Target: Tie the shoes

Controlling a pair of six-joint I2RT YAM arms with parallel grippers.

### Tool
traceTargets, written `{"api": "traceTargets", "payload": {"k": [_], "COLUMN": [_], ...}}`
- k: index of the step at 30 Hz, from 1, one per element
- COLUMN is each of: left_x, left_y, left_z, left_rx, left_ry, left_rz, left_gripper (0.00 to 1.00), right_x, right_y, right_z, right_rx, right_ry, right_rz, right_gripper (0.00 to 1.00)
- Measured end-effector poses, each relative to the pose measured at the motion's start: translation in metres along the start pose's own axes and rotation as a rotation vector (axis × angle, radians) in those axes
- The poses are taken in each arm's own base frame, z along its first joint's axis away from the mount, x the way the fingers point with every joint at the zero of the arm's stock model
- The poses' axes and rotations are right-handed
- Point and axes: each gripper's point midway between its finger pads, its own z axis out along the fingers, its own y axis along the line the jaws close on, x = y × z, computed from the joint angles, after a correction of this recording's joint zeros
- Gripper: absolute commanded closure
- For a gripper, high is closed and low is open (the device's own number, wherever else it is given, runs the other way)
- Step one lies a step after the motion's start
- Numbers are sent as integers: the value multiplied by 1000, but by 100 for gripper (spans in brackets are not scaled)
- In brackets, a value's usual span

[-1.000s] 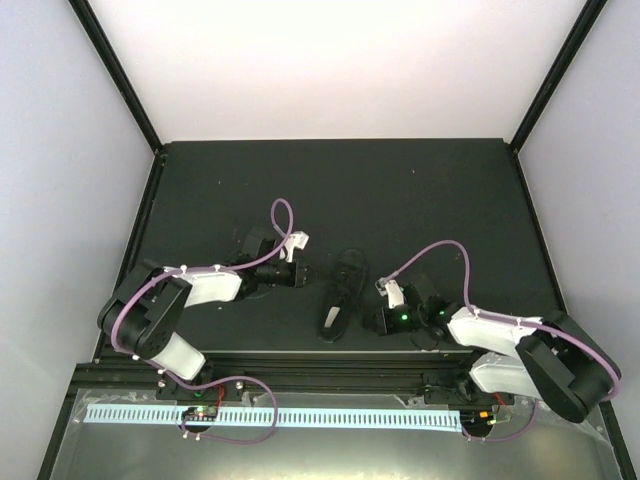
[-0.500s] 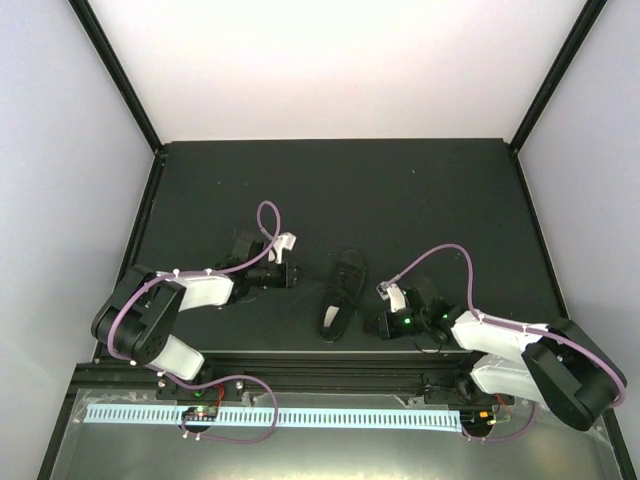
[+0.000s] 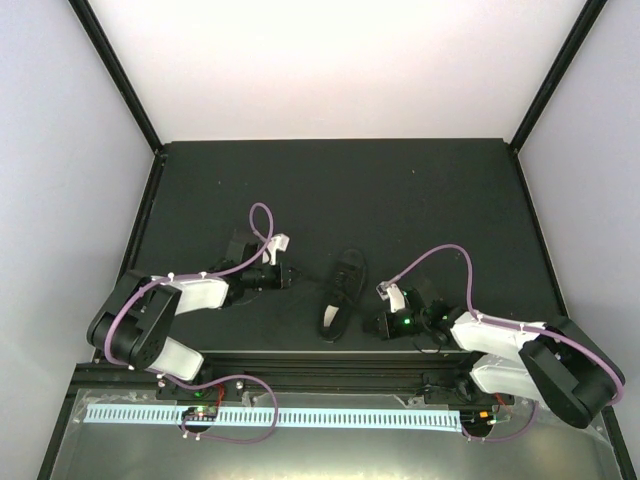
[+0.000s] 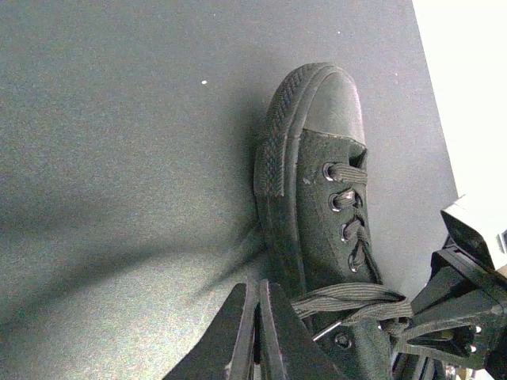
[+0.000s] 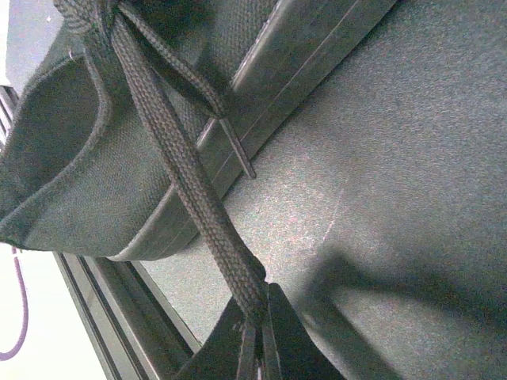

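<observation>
The small black shoe (image 3: 342,292) lies on the black table top between my two grippers, toe pointing away. In the left wrist view the shoe (image 4: 317,182) shows its toe cap and eyelets, and a flat black lace (image 4: 348,297) runs from it to my fingers. My left gripper (image 3: 290,272) (image 4: 258,283) is left of the shoe, shut, with that lace meeting its fingers. My right gripper (image 3: 372,322) (image 5: 260,297) is right of the heel, shut on another lace (image 5: 182,174) stretched tight from the shoe (image 5: 71,158).
The black table top (image 3: 400,200) stretches behind the shoe to the white back wall. A metal rail (image 3: 320,355) runs along the near edge, close below the shoe's heel and the right gripper; it also shows in the right wrist view (image 5: 103,293). Purple cables loop above both wrists.
My left gripper has drawn left, away from the shoe. The right gripper has stayed in about the same place. The shoe has stayed in place.
</observation>
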Motion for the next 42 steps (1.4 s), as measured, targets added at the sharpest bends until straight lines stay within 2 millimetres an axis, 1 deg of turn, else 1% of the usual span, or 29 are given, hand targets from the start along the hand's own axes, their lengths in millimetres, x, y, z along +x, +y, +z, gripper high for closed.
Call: {"api": "traceTargets", "payload": {"k": [1,2,3,4,5,6,7,9,10,11,12,15,17,18,20,22,24,25,27,29,30,31,32,33,34,36,40,42], "left_x": [0,1,0,-1,-3,-6,-8,-15,-21,-25,-33,-56,-68,-77,-93,-109,-126,-134,-152,-161,-161,-158,-155,-150,-147,-141,-127,-126], "left_y": [0,0,0,0,0,-1,-4,-12,-18,-23,-30,-46,-50,-50,-43,-28,-3,10,42,71,87,102,110,117,122,130,152,157], "left_z": [0,0,0,-1,-3,-6,-10,-19,-24,-28,-33,-43,-47,-50,-53,-61,-81,-92,-126,-162,-182,-200,-210,-216,-216,-213,-194,-190], "left_rx": [0,1,1,-1,-5,-9,-11,-16,-18,-20,-25,-39,-58,-71,-105,-144,-197,-226,-297,-370,-423,-485,-527,-566,-589,-613,-638,-649], "left_ry": [1,2,1,-4,-13,-24,-35,-58,-73,-85,-102,-145,-160,-168,-183,-213,-267,-299,-393,-494,-550,-600,-627,-649,-656,-659,-622,-610], "left_rz": [0,1,8,23,34,48,71,123,151,182,216,291,312,318,309,284,235,210,150,104,82,64,62,65,77,98,106,111], "left_gripper": [96,83,61,45,34,24,16,13,13,13,13,13,12,12,11,11,10,10,8,2,2,2,2,1,1,1,1,1], "right_x": [0,0,0,2,4,6,8,0,-9,-15,-25,-60,-86,-100,-126,-151,-173,-183,-199,-211,-217,-220,-221,-221,-218,-212,-203,-198], "right_y": [0,0,1,1,1,0,0,9,15,19,25,45,55,57,52,39,18,4,-27,-61,-79,-92,-104,-114,-123,-131,-154,-166], "right_z": [0,0,0,-1,-1,-2,-4,-10,-16,-19,-24,-40,-50,-54,-61,-70,-81,-89,-109,-138,-155,-170,-185,-199,-211,-224,-235,-235], "right_rx": [-1,-3,-6,-6,-4,0,5,7,16,17,29,61,88,102,142,191,241,274,343,417,461,500,544,594,647,725,858,911], "right_ry": [1,2,3,7,16,23,32,16,-7,-21,-43,-117,-162,-185,-225,-268,-309,-334,-391,-468,-521,-568,-617,-669,-719,-788,-882,-891], "right_rz": [0,-1,-1,-2,6,9,10,-19,-39,-55,-73,-126,-149,-151,-142,-120,-84,-59,0,68,99,119,133,140,134,118,109,114], "right_gripper": [98,92,79,61,40,24,15,2,0,0,0,0,0,0,0,0,0,0,0,0,0,0,0,0,0,0,0,0]}}
